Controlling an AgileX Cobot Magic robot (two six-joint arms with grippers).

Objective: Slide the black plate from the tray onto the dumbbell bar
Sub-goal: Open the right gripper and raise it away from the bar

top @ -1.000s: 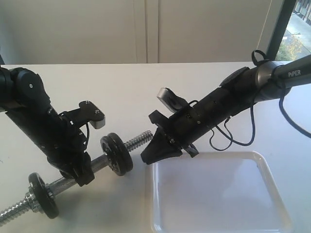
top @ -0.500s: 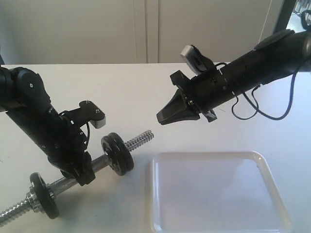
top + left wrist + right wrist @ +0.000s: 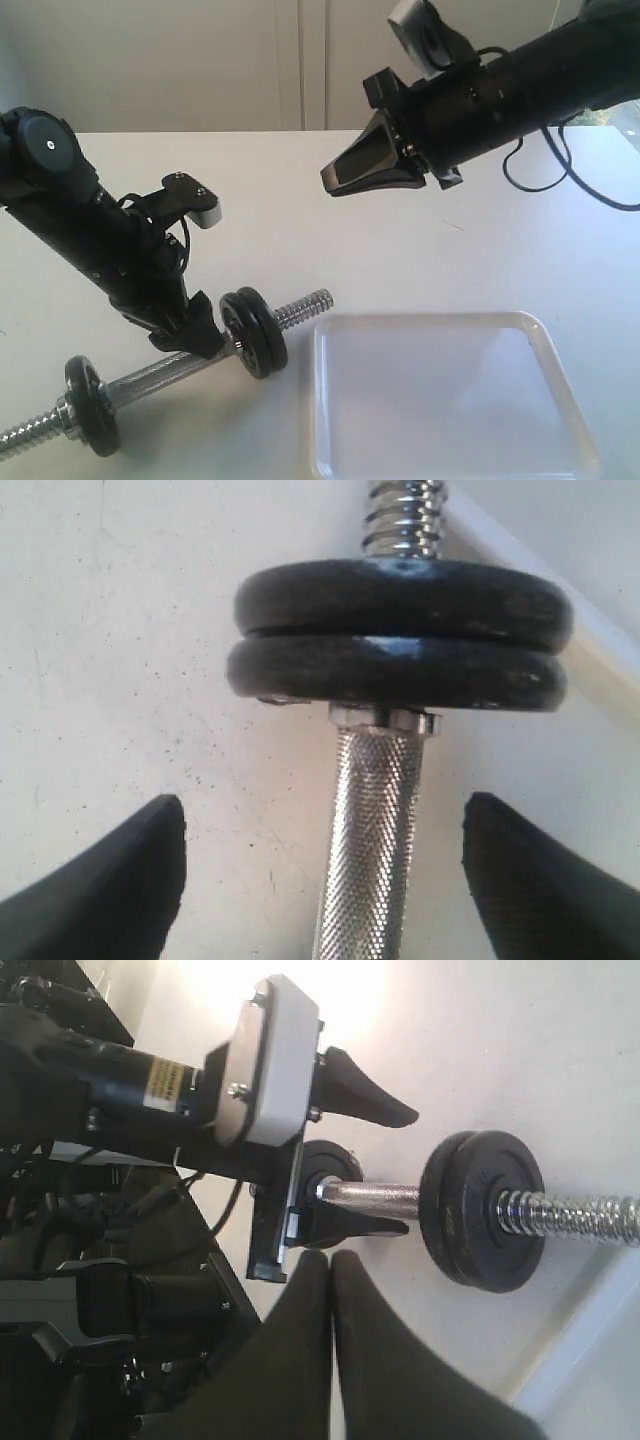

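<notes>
Exterior view, read left to right. A small black end disc (image 3: pixel 88 405) sits on the dumbbell bar (image 3: pixel 150 375), well behind the left pincer (image 3: pixel 196 338) along the rod. The bar lies on the white worktop (image 3: pixel 300 240).

The left pincer straddles the knurled middle with its jaws apart. Left wrist view shows both fingers (image 3: pixel 120 880) clear of the rod, with a gap on each side, so it is not clamped.

Just ahead of that pincer's fingertips is the black plate (image 3: pixel 264 338). It is threaded on the bar, upright, and pressed flat against a second black disc (image 3: pixel 395 670) of the same size. The plate is the one farther from the pincer, on the threaded-end side. A metal collar (image 3: pixel 385 718) sits between the nearer disc and the knurling.

Bare spiral thread (image 3: pixel 305 307) projects past the plate. Its tip is near a corner of the tray (image 3: pixel 420 320); I cannot tell whether they touch.

The right pincer (image 3: pixel 334 181) hangs in the air above the worktop with its jaws together. Right wrist view shows its two fingers pressed flat to each other. The tray lies flat on the worktop, lower than that pincer and well apart from it.
</notes>
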